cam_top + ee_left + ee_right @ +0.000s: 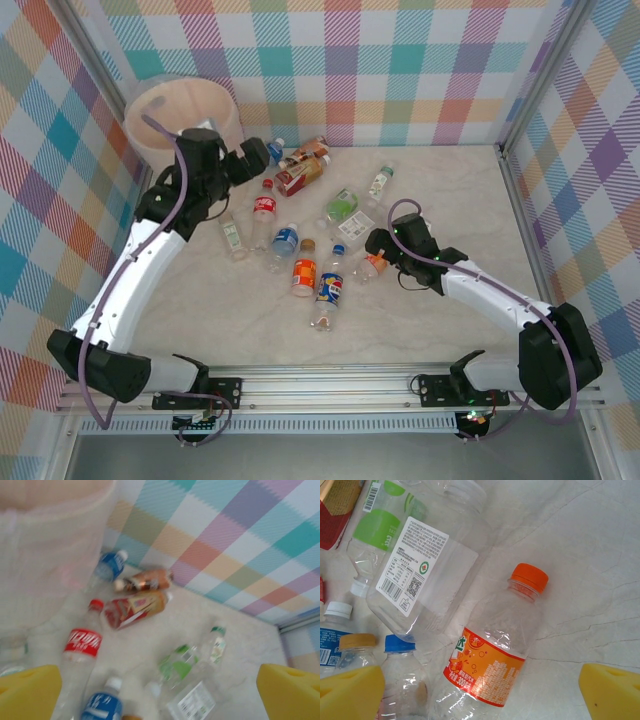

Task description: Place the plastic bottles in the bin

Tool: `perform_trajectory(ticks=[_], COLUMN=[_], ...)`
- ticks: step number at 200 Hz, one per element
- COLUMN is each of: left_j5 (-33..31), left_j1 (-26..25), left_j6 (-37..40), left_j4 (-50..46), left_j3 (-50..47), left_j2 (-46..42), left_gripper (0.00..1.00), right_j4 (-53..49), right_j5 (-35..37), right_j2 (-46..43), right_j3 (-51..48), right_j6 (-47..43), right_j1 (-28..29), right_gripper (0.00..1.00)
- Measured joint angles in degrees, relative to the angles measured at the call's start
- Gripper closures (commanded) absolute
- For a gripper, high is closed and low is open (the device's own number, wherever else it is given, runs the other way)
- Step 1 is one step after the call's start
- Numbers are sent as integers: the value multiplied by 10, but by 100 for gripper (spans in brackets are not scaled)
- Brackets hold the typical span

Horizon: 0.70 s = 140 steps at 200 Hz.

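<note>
Plastic bottles [285,243]: about a dozen, lying on their sides in a loose scatter on the bench [460,190]. They lie near the bin [165,100], which stands at the far left corner.
Left end effector [160,691]: jaws wide, empty, hanging just beside the bin above the nearest bottles.
Right end effector [481,691]: jaws wide, empty, poised low over the orange-capped bottle [492,665], apparently placed to straddle it for a pick.
</note>
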Motion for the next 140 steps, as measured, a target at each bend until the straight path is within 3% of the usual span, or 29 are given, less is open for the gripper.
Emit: perform_trajectory(ticks=[74,140], left_j5=[-87,-140], left_j1=[-4,32], left_j6=[0,-12], left_j4=[-39,28], left_j3=[-214,-256], left_j2=[14,114], left_gripper=[0,0], right_j4=[9,9], right_j5=[0,0], right_j2=[0,0], right_j3=[2,5], right_j6=[-4,-5], right_j1=[0,0], right_gripper=[0,0])
